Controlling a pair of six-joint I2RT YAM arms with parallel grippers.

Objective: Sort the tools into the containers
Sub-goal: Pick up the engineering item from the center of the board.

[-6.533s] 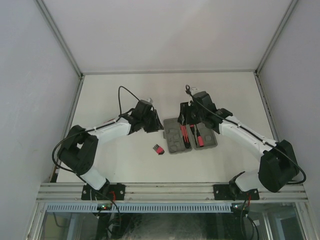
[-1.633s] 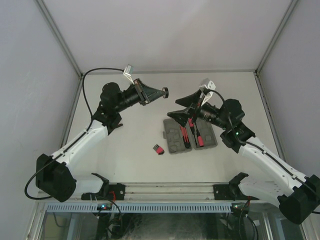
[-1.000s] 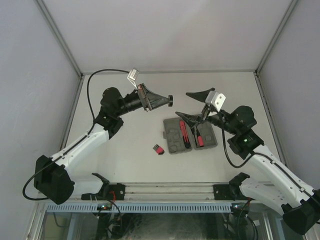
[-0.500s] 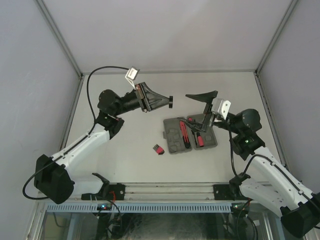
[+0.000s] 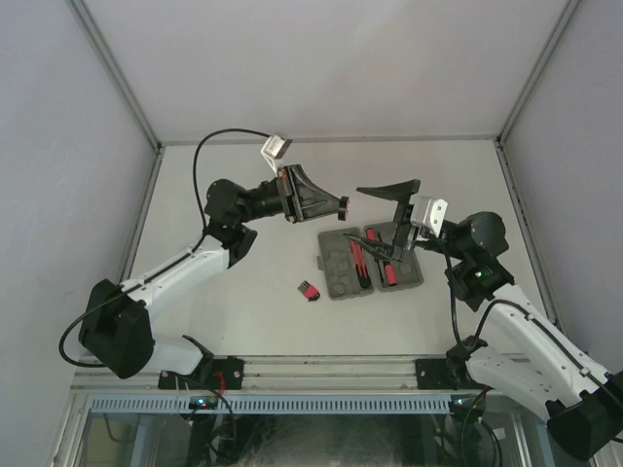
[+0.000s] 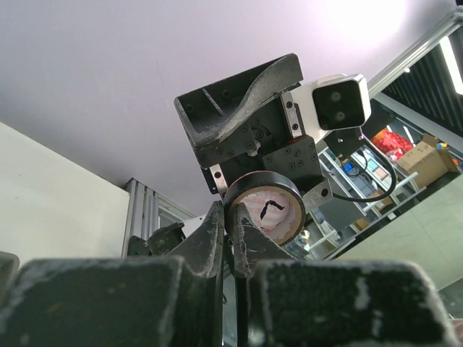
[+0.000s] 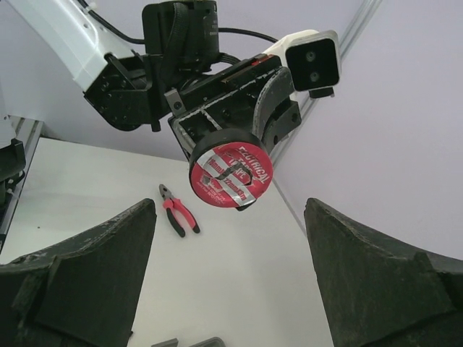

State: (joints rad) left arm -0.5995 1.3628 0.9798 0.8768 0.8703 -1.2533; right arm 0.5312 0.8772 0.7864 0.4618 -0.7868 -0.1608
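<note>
My left claw [image 5: 334, 204] is clenched on the small black ring [image 5: 343, 205], high in the air near the grey case [image 5: 338, 269]. The ring's flat face points at my right claw [image 5: 382, 212], which is spread wide and grips nothing.

Soft even light, faint shadows on the surface [image 5: 253, 321]. Top view sharp, slight bend at edges. Wrist views: left end effector [image 6: 231, 235] & right end effector [image 7: 228, 278] close up, blurry; lamp [image 6: 454, 65] glare top-right of left view.

Left gripper [image 5: 332, 204] pinching small black ring [image 5: 343, 205], right gripper [image 5: 376, 212] agape opposite, open grey tool case [image 5: 337, 268] below, red-black hex key set [image 5: 308, 289] nearby.
</note>
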